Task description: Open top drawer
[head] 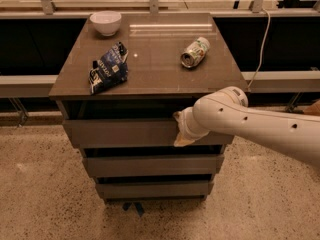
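- The gripper (180, 129) is pressed against the front of the top drawer (120, 133), right of the panel's middle. Its upper end is at the panel's top edge and a pale tip points down over the lower edge.
- The gripper is a little over half open, but whether it has hold of anything cannot be told from this angle. It touches the drawer front.
- Behind the gripper, the white arm (260, 126) runs off to the right and slightly downward, out of the picture. Its rounded joint sits just right of the gripper, at the cabinet's right corner.
- The top drawer spans the cabinet's width to either side of the gripper. A dark gap lies between its top edge and the countertop (150, 49) just above the gripper.
- Just below the gripper is the middle drawer front (150, 165), and beneath that the bottom drawer front (150, 188).
- Above the gripper, on the countertop, a crushed can (195, 52) lies on its side, almost straight up from the gripper.
- Up and to the left of the gripper lies a dark blue snack bag (108, 71), near the countertop's left edge.
- Farther up-left, at the far corner, stands a white bowl (105, 22), upright.
- Well up and to the right of the gripper, a pale cable (260, 44) hangs down beside the cabinet.
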You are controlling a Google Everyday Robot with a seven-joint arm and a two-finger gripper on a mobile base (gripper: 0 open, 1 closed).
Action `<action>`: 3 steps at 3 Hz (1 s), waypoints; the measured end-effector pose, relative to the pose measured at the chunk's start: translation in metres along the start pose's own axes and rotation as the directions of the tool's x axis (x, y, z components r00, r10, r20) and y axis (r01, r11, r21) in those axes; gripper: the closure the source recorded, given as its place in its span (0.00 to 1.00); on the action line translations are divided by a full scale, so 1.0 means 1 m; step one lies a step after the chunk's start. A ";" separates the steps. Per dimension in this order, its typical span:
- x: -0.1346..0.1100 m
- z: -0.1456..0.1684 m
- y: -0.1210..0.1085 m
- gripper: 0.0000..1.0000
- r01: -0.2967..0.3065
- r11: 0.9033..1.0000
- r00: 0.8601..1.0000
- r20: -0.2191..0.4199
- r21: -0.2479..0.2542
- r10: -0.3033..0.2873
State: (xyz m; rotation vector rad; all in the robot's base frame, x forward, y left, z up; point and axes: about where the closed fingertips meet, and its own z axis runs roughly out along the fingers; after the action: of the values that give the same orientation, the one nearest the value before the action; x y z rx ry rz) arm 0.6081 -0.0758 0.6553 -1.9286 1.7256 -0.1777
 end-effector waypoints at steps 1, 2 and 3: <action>-0.002 -0.014 0.033 0.41 0.007 0.997 1.000 0.009 -0.074 -0.007; -0.005 -0.023 0.052 0.39 0.014 0.993 1.000 0.019 -0.118 -0.012; -0.013 -0.040 0.064 0.38 0.026 0.989 0.999 0.042 -0.142 -0.021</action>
State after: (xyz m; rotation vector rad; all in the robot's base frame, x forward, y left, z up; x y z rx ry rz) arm 0.5317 -0.0781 0.6619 -2.0409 1.7313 -0.0236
